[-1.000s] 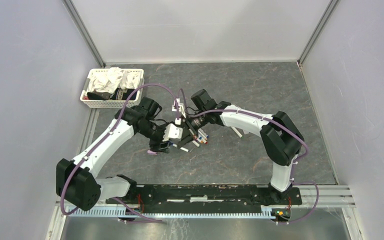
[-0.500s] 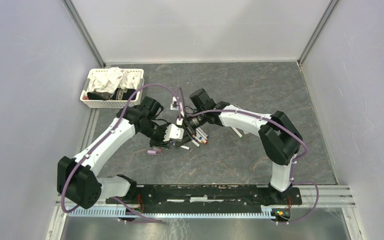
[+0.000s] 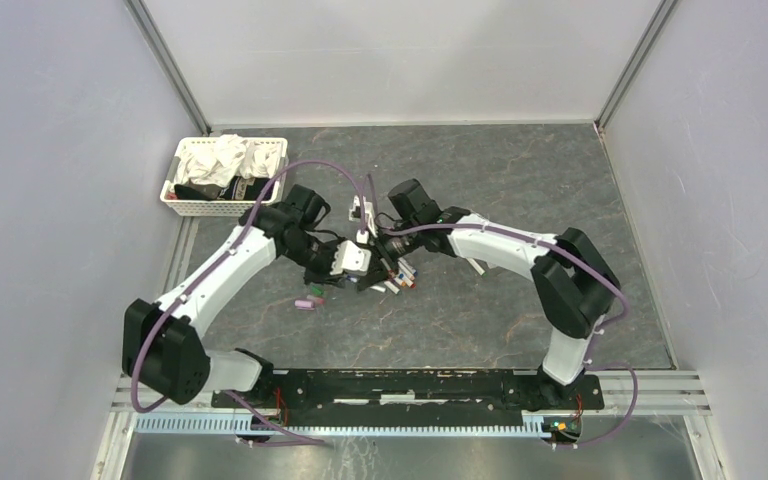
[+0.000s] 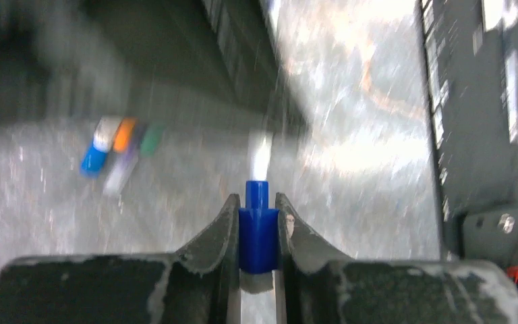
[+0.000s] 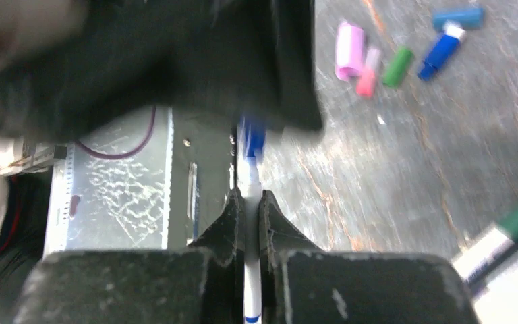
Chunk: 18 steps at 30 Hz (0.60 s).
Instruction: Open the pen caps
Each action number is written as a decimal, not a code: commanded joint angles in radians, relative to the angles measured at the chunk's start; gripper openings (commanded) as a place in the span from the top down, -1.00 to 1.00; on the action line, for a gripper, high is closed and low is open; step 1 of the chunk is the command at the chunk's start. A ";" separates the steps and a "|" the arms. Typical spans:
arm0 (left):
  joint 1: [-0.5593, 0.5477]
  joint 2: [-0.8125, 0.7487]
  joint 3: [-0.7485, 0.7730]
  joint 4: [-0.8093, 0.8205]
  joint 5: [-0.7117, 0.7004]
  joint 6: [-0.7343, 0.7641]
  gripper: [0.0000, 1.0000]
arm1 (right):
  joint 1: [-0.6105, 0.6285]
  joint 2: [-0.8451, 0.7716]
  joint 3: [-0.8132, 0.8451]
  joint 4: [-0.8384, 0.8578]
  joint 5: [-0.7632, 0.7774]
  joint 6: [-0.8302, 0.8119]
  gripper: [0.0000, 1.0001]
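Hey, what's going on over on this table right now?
The robot is working on uncapping pens above a grey table. Its left end effector is shut on a blue cap, and its right end effector clamps a white pen by the barrel, the two meeting mid-table. Whether that cap is off yet is unclear. Several loose caps lie on the table nearby.

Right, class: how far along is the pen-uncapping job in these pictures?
Done: several loose caps, pink, green and blue, lie scattered. In hand: the left pincer grips a blue cap while the right pincer clamps a white pen; blur hides whether they have parted. Left: at least one pen with a green end still on waits nearby.
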 commanded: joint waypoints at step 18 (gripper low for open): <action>0.226 0.195 -0.035 0.240 -0.126 -0.137 0.82 | -0.389 -0.302 -0.292 -0.066 0.994 0.100 1.00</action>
